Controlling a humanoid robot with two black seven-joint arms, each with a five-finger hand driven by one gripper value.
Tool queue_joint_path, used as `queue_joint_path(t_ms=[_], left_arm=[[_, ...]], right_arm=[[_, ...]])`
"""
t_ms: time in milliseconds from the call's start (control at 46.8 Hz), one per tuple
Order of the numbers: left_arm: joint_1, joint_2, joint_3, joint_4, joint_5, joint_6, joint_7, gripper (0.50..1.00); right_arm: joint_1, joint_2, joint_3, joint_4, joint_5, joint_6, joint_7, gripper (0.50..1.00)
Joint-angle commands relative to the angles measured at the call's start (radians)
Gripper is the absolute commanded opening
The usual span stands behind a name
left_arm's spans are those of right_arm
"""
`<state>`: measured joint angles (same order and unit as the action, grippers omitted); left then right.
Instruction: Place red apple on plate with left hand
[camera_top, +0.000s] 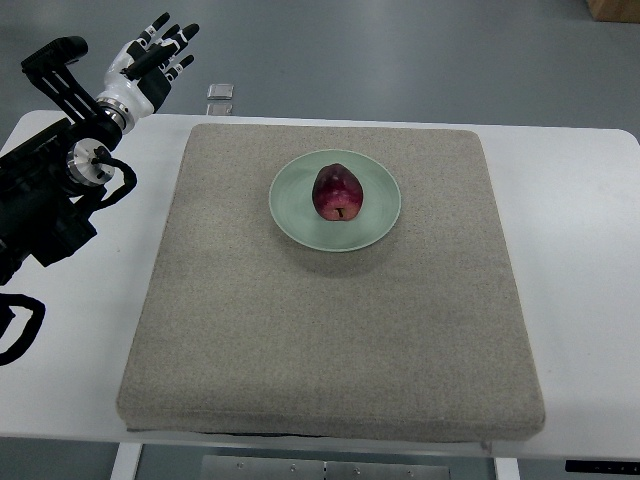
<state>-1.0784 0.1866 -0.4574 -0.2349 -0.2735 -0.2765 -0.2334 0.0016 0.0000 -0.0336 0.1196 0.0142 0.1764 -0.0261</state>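
Red apple (338, 193) sitting on the pale green plate (290, 215), roughly centre of it, stem end facing the near side; plate resting on the beige mat (330, 340), upper middle, atop the white table (580, 250). Left hand (152, 58) well apart from both, up at the far-left corner past the mat edge, fingers spread and relaxed, nothing held. Right hand not in view. Judging by the layout, placing looks done, w/ arm clear of the work. Re handling: prob. moderate weight for its size, stiff and firm, no give under the fingers; skin looks glossy so likely a bit slick, and rounded, so apt to roll if tipped on the shallow plate. Bruisable if squeezed hard or dropped, not fragile otherwise. Plate looks ceramic: hard, chip-prone, might slide less on the fabric mat than on bare table. If regrasp needed, best taken around the widest part, fingers and thumb on opposite sides, approx. from above, avoiding the stem dimple. Small clear object (221, 92) sticking out past the table's far edge, beyond the mat's far-left corner; kind unclear.
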Motion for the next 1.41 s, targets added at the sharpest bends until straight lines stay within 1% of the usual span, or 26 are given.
queue_joint_path(t_ms=[0, 1239, 1389], left_arm=[[0.0, -0.004, -0.003, 0.0, -0.003, 0.01, 0.0, 0.99], [-0.003, -0.012, -0.007, -0.003, 0.01, 0.01, -0.001, 0.992], [-0.005, -0.012, -0.007, -0.003, 0.01, 0.01, -0.001, 0.992]], right_arm=[[0.0, 0.0, 0.0, 0.002, 0.0, 0.0, 0.0, 0.93], [0.0, 0.0, 0.0, 0.002, -0.002, 0.0, 0.0, 0.93], [-0.003, 0.0, -0.005, 0.014, -0.005, 0.014, 0.0, 0.932]])
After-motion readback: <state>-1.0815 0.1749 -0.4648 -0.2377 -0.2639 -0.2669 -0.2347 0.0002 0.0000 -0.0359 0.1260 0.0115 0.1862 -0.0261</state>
